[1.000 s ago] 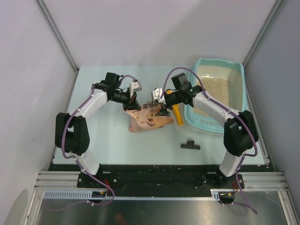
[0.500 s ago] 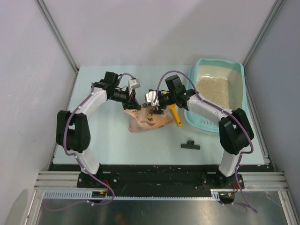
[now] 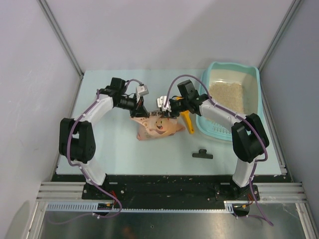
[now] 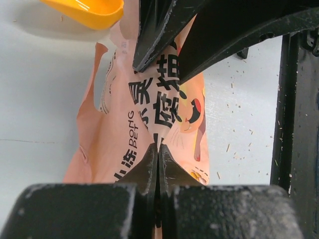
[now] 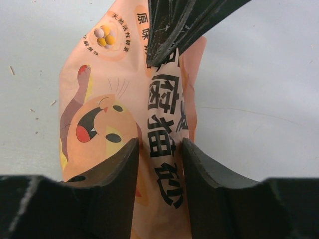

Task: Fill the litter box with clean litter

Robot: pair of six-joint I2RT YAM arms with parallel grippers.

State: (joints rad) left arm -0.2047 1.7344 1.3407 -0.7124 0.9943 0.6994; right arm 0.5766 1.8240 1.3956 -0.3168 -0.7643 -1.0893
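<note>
The light-teal litter box [image 3: 233, 67] stands at the table's right rear, with pale clean litter [image 3: 227, 97] spread over its floor. A pink-orange printed bag [image 3: 157, 128] sits at mid-table. My left gripper [image 3: 141, 110] is shut on the bag's top edge; its fingertips [image 4: 158, 148] pinch the film of the bag [image 4: 124, 144]. My right gripper [image 3: 167, 113] faces it from the right. Its jaws [image 5: 159, 144] stand partly open around a raised fold of the bag [image 5: 99, 99], a finger on each side.
An orange scoop [image 3: 187, 122] lies between the bag and the litter box, and its bowl [image 4: 89, 10] shows in the left wrist view. A black clip [image 3: 202, 155] lies nearer the front. Small litter specks dot the table.
My right gripper has moved left onto the bag's top, and its jaws have narrowed around a fold of it. The left gripper has kept its pinch in place.
</note>
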